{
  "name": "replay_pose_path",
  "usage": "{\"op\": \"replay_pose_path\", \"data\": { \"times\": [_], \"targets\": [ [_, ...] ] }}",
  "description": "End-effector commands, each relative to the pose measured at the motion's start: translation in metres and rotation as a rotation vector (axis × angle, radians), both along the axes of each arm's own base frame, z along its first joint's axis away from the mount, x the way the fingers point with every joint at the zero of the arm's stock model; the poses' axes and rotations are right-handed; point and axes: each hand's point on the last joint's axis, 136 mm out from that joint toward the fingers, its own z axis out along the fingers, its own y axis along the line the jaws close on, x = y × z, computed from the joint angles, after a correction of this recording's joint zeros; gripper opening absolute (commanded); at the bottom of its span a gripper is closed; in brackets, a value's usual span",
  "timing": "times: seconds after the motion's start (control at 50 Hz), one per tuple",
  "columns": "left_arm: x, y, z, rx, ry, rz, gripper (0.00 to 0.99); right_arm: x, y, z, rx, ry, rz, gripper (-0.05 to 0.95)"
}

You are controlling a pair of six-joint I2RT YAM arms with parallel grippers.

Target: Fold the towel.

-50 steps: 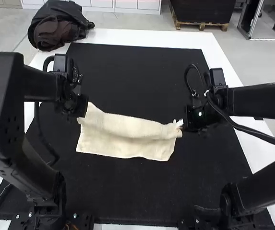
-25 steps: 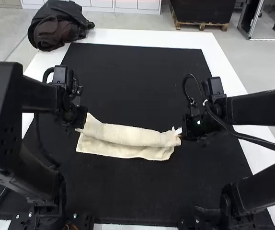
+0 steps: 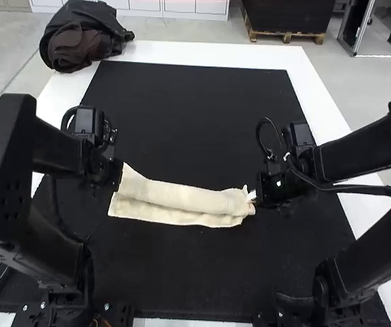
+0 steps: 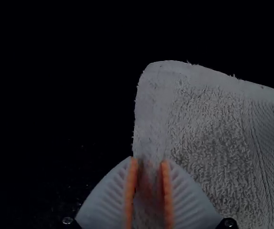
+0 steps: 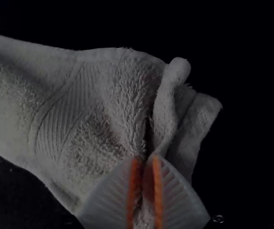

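Observation:
The cream towel (image 3: pixel 182 197) lies low across the mat in the high view, its far part doubled over the near part in a loose roll. My left gripper (image 3: pixel 118 180) is at its left end, and my right gripper (image 3: pixel 253 196) is at its right end. In the left wrist view the left gripper (image 4: pixel 150 162) is slightly open around the towel's edge (image 4: pixel 189 105), with a rounded corner beyond the tips. The right wrist view has the right gripper (image 5: pixel 145 160) slightly open around a bunched part of the towel (image 5: pixel 113 100), creased between the pads.
A black mat (image 3: pixel 202 95) covers most of the white table (image 3: pixel 206 53). A dark bag or garment (image 3: pixel 80 41) sits at the table's far left corner. The two arms flank the towel on either side.
Both grippers have come nearer the view's bottom edge, and the right one also a little leftward. The towel's far part has moved with them, covering more of the near part.

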Motion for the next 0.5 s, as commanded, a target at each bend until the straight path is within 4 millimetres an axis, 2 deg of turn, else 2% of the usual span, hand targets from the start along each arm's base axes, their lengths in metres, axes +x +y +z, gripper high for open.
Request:
{"op": "replay_pose_path", "data": {
  "times": [0.0,0.06,0.1,0.12,0.16,0.22,0.26,0.48],
  "targets": [
    [0.003,0.010,0.004,0.049,-0.015,0.020,0.290,0.001,-0.003,-0.008,-0.037,0.003,-0.003,0.26],
    [0.003,0.009,0.002,0.057,-0.009,0.008,0.379,0.001,-0.004,-0.012,-0.045,0.013,-0.006,0.38],
    [0.001,0.010,-0.002,0.060,0.002,0.006,0.515,0.000,-0.004,-0.014,-0.047,0.020,-0.006,0.43],
    [0.001,0.009,-0.003,0.063,0.005,0.001,0.549,0.000,-0.005,-0.015,-0.051,0.020,-0.008,0.48],
    [0.001,0.009,-0.005,0.064,0.014,-0.002,0.639,0.003,-0.007,-0.015,-0.062,0.010,-0.015,0.61],
    [0.000,0.009,-0.007,0.073,0.023,-0.016,0.857,0.006,-0.009,-0.014,-0.085,-0.014,-0.005,0.85],
    [0.000,0.009,-0.008,0.076,0.027,-0.020,0.972,0.007,-0.009,-0.013,-0.085,-0.016,-0.004,0.91],
    [0.009,0.014,0.000,0.073,-0.033,-0.001,0.974,0.014,-0.006,-0.006,-0.076,-0.042,-0.002,0.91]
  ]
}}
